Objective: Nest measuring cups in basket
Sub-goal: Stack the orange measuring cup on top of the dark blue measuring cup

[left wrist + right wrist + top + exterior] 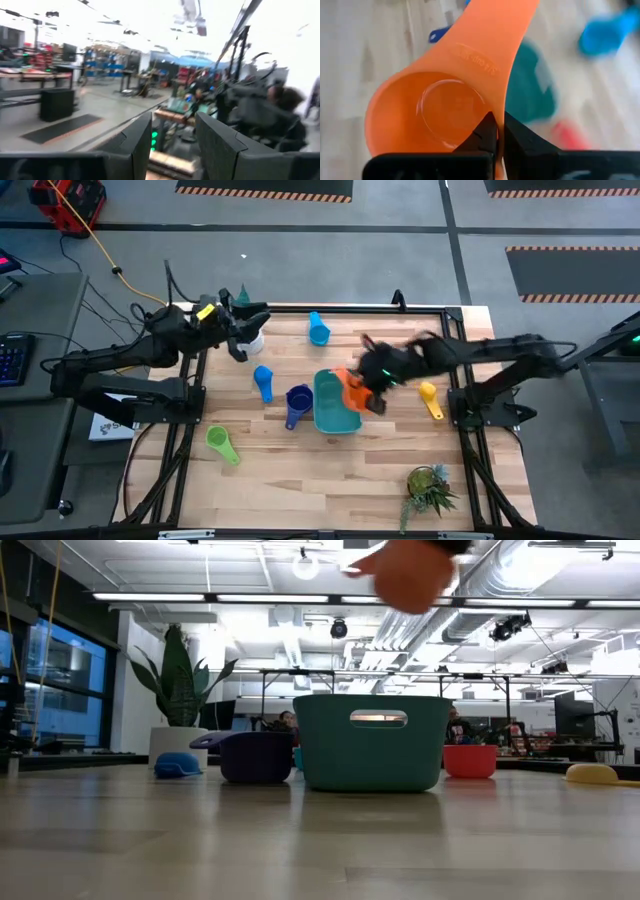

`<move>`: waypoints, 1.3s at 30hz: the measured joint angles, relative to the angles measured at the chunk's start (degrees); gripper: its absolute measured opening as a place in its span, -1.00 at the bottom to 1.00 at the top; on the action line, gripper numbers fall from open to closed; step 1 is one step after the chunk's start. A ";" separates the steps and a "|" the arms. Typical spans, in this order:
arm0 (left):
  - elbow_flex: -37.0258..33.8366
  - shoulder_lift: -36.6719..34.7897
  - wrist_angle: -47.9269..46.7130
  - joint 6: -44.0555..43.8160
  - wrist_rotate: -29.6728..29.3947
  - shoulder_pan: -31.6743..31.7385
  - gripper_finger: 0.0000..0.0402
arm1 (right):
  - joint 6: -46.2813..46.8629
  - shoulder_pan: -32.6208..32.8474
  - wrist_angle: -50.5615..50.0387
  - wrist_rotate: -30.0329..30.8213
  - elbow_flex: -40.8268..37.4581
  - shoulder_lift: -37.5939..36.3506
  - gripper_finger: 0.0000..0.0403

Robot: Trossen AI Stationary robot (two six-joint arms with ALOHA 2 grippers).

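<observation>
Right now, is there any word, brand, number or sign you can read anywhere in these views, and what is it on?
Only one can be partly read.
Orange measuring cup, pinched by the shut right gripper: raised lettering on its handle, blurred, seems to read "3/4 cup".
White paper beside the table near the left arm: dark print, too small to read.
Basket: no text visible.

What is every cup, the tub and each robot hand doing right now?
Orange cup: pinched at its rim by the right gripper, held above the tub.
Teal tub: upright on the table.
Dark blue cup: on the table beside the tub.
Green cup: on the table, apart.
Yellow cup: on the table, apart.
Left gripper: open, empty.
</observation>
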 joint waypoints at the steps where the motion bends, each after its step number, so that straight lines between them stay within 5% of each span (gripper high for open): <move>1: 0.00 -0.21 0.68 -0.93 0.40 0.00 -0.29 | -5.54 -1.25 0.28 -0.39 2.68 2.49 -0.99; 12: 0.00 -2.32 11.72 -8.42 2.61 0.00 -0.29 | -55.69 -7.28 0.55 -5.51 30.00 29.36 -1.00; 23: 0.00 -2.86 13.27 -8.80 2.61 -0.01 -0.29 | -76.49 -7.13 -6.57 -7.00 49.58 47.57 -1.00; 32: 0.00 -2.84 13.27 -8.90 2.25 -0.01 -0.29 | -89.65 -4.87 -4.95 -7.63 48.56 50.61 -1.00; 39: 0.00 -2.67 13.23 -10.39 2.22 -0.01 -0.29 | -91.21 -4.46 -3.77 -7.33 44.31 50.57 -1.00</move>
